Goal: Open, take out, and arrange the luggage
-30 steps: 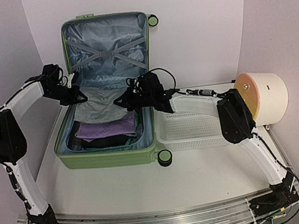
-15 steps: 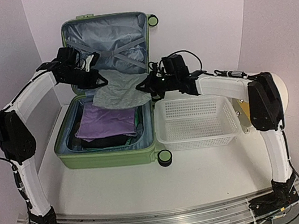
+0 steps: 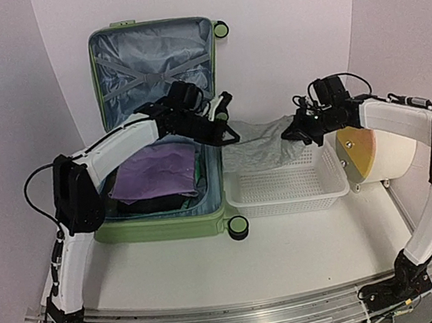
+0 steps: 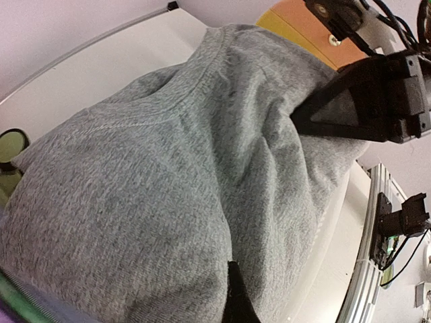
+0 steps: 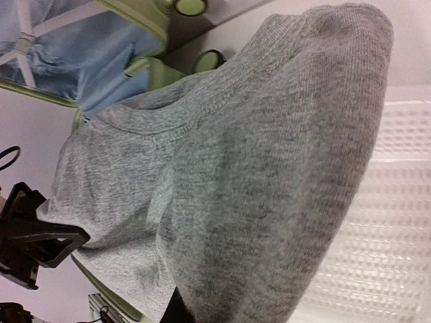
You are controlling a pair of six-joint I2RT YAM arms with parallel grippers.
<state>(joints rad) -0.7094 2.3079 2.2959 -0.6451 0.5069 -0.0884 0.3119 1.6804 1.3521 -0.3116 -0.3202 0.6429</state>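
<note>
The left gripper (image 3: 231, 132) and right gripper (image 3: 289, 136) (2 tight pinches) hold the grey shirt (image 3: 260, 150) above the basket (image 3: 289, 201); an uneven release could snag its rim.

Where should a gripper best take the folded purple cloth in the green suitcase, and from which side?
Probably its near edge, from straight above: the folded purple cloth lies flat inside the open light-green hard-shell suitcase, whose walls block any sideways approach.
</note>
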